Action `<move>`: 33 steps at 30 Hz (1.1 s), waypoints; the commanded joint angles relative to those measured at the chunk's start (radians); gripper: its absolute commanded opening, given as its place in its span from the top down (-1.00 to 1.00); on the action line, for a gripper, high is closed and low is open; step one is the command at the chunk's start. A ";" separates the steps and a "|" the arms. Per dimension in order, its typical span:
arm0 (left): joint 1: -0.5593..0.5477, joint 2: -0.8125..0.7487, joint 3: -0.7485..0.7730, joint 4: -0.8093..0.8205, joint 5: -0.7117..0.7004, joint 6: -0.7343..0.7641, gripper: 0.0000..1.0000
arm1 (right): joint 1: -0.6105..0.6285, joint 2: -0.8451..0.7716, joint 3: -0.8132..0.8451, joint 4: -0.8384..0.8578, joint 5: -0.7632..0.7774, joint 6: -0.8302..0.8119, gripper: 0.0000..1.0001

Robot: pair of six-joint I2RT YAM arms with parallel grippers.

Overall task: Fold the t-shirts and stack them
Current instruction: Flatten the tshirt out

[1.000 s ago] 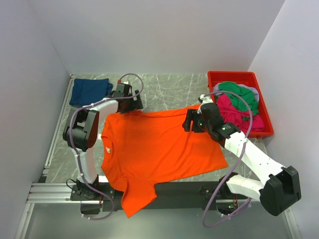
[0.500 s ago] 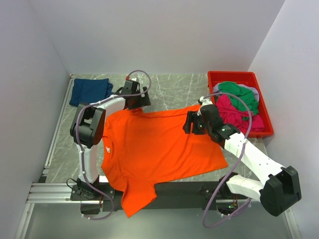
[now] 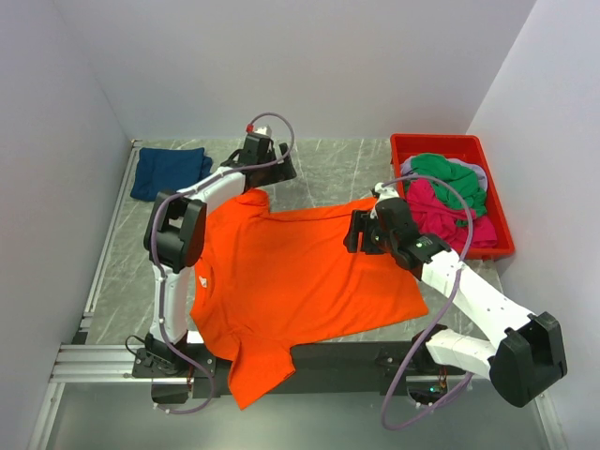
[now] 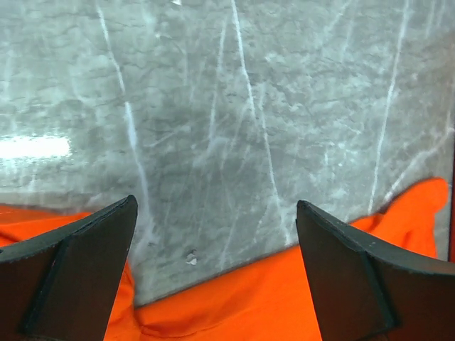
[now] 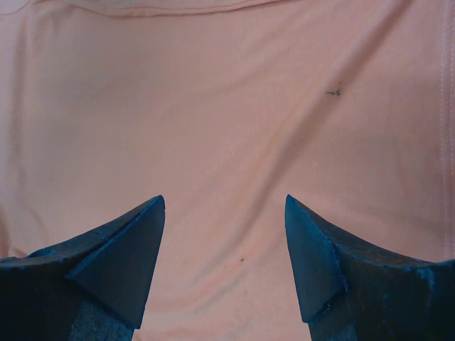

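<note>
A grey marble worktop seen from above, with two white robot arms reaching in from its near edge. A bright orange t-shirt lies spread flat across the middle of the worktop, and one part of it hangs over the near edge between the arm bases. The left gripper hovers by the shirt's far left corner, towards the far edge; its wrist camera shows the fingers spread wide over bare marble, with the shirt's edge just below them and nothing held. The right gripper is over the shirt's far right part; its fingers are also spread apart above smooth orange cloth, grasping nothing. A folded dark navy t-shirt rests in the far left corner. In the far right corner stands a red plastic bin holding crumpled green, magenta pink and grey shirts.
</note>
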 commanded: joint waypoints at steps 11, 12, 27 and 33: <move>0.011 -0.243 -0.305 0.037 -0.140 0.015 -0.99 | 0.024 0.046 -0.001 0.042 0.004 -0.005 -0.49; 0.013 -0.259 -0.315 0.037 -0.138 0.015 -0.99 | 0.027 0.046 -0.003 0.043 0.004 -0.005 -0.49; 0.020 -0.222 -0.350 0.046 -0.115 0.014 -0.99 | 0.032 0.030 -0.008 0.032 0.010 -0.005 -0.49; 0.022 -0.167 -0.303 0.026 -0.104 0.019 -0.99 | 0.035 0.027 -0.008 0.028 0.013 -0.003 -0.49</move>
